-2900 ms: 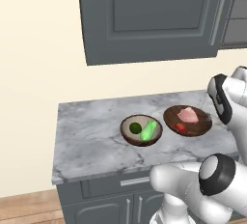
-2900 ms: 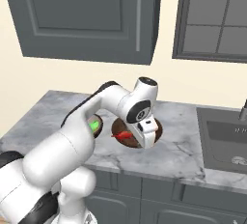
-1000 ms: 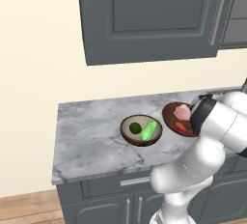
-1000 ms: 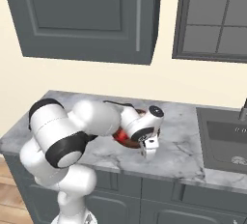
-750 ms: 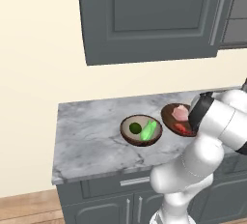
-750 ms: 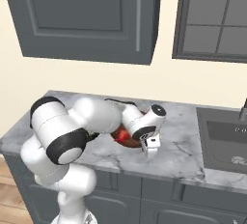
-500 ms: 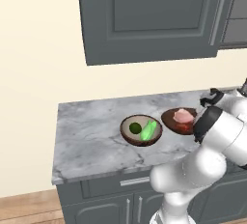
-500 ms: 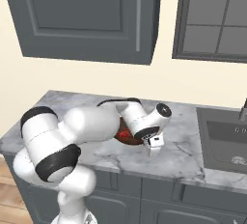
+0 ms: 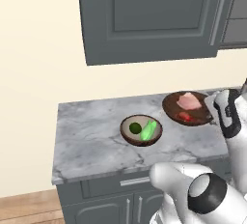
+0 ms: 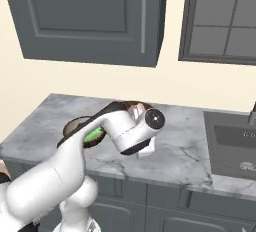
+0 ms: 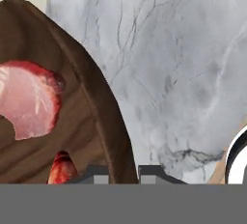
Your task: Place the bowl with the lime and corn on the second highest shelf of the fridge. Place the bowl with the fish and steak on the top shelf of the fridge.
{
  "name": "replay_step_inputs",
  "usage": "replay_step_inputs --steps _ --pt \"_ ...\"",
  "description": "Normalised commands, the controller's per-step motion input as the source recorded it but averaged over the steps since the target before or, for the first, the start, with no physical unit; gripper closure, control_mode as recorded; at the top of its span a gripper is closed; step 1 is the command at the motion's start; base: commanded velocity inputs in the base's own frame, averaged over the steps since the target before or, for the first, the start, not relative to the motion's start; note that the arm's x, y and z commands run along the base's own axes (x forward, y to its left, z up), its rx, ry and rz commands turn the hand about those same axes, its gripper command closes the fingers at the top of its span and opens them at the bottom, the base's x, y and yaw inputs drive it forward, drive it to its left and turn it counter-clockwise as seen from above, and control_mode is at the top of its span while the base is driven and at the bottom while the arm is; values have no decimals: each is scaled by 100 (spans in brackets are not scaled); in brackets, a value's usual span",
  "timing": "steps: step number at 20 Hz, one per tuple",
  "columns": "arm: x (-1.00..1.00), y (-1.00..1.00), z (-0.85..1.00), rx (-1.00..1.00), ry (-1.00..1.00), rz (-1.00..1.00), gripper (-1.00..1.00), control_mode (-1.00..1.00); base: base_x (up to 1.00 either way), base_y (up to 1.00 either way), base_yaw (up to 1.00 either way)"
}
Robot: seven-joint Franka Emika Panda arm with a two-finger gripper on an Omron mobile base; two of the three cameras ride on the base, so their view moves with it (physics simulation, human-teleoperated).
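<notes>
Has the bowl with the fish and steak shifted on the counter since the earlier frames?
Yes. In the left base view, the bowl with the fish and steak has been lifted from its spot right of the lime-and-corn bowl.

A rendered home kitchen.
It is shown by a grey marble counter [image 9: 91, 136], dark grey wall cabinets [image 9: 154, 15] and base drawers [image 9: 120, 184], a sink [image 10: 232, 143], and bowls of food [image 9: 141, 130].

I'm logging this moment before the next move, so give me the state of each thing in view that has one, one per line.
Bowl with fish and steak: lifted off the counter, loaded, its rim between the gripper fingertips.
Bowl with lime and corn: upright on the counter, loaded, untouched.
Lime: inside its bowl.
Corn: lying in its bowl beside the lime.
Gripper: closed on the rim.
Upper cabinet door: closed.
</notes>
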Motion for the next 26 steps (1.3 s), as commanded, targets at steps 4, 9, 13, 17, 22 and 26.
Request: replay_step_inputs --steps 4,9,13,17,22,26 --pt "-100 34 89 15 -6 -13 100 -100 0 0 0" --pt "-88 46 49 9 0 -3 100 -100 0 0 0" --pt "-45 47 3 0 0 1 100 100 -17 7 1" --pt "0 0 0 0 0 0 100 100 -34 0 -55" --pt "0 0 0 0 0 0 100 100 0 -7 -83" --pt "0 0 0 0 0 0 100 100 0 -37 -81"
